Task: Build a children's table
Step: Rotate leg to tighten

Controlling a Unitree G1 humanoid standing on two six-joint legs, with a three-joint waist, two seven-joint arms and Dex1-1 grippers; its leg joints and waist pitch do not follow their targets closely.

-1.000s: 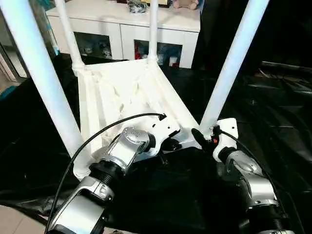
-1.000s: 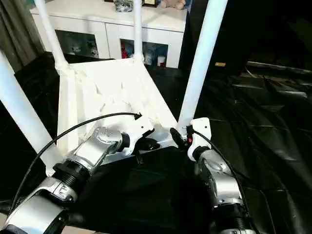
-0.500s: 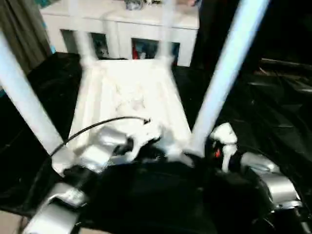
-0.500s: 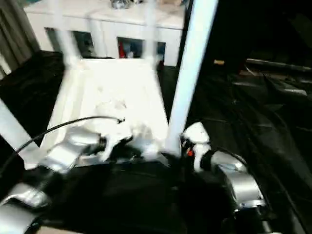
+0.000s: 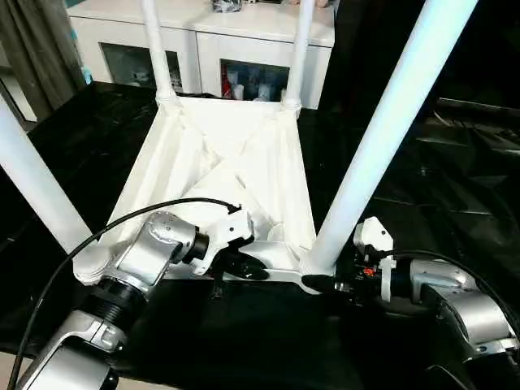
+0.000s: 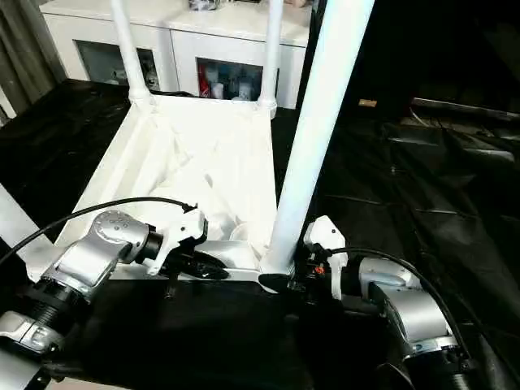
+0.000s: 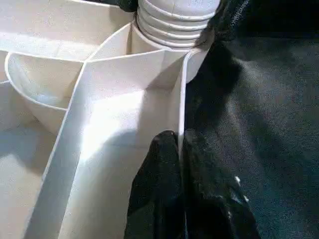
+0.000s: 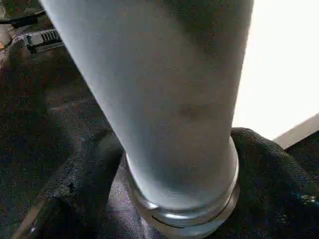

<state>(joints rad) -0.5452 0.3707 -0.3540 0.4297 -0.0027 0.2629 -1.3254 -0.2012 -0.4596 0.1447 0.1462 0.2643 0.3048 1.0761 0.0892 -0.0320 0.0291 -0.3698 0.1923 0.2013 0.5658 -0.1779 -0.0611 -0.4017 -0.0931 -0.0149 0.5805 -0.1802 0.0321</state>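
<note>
The white children's table (image 5: pixel 219 154) lies upside down on black cloth, ribbed underside up, with all its legs standing in the corner sockets. My left gripper (image 5: pixel 256 272) is shut on the thin near rim (image 7: pixel 182 99), one black finger (image 7: pixel 159 164) on each side of the wall. My right gripper (image 5: pixel 315 278) reaches in sideways at the base of the near right leg (image 5: pixel 390 130), shut on it just above the socket ring (image 8: pixel 184 209). The near left leg (image 5: pixel 36 187) rises at the left, and two far legs (image 5: pixel 154 49) stand at the back.
A white cabinet with glass doors (image 5: pixel 203 32) stands close behind the table. Wrinkled black cloth (image 5: pixel 455 162) covers the surface all around. A grey curtain (image 5: pixel 32 49) hangs at the far left. A black cable (image 5: pixel 122 223) loops over my left wrist.
The table has turned, so it now sits squarer in the view. My right gripper has turned sideways onto the base of the near right leg. The left one stays on the rim.
</note>
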